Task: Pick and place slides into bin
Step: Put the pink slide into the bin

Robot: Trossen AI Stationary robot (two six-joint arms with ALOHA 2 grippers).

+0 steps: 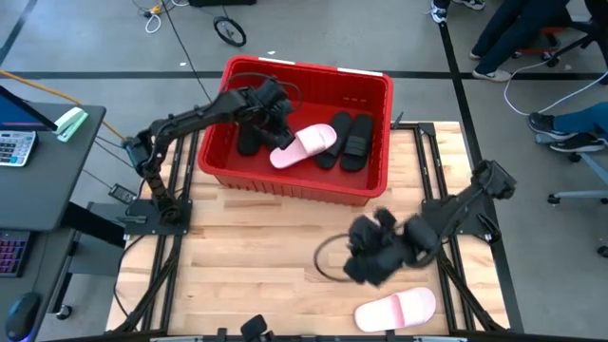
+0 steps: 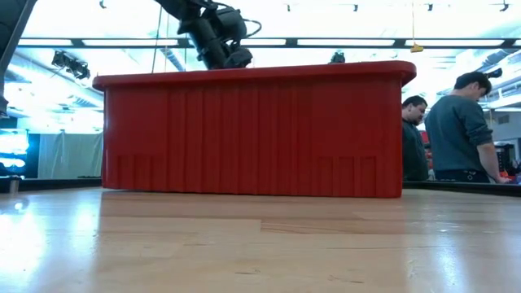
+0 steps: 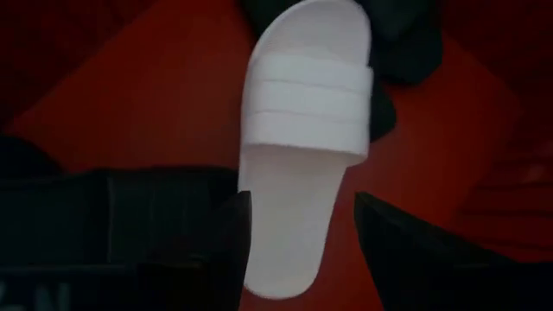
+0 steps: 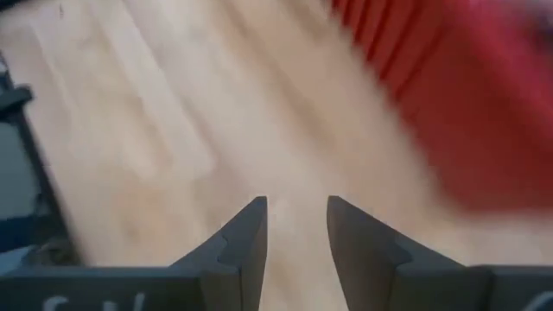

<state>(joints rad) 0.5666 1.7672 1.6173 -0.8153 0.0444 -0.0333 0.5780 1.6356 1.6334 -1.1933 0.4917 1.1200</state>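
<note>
Slide lies inside bin.

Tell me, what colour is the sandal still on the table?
Pale pink sandal; the high view shows it best.

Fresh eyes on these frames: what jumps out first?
The red bin at the table's far edge, with a pink slide lying among black slides. The left end effector hangs open over it. A second pink slide lies on the table's near edge, by the open, empty right end effector.
</note>
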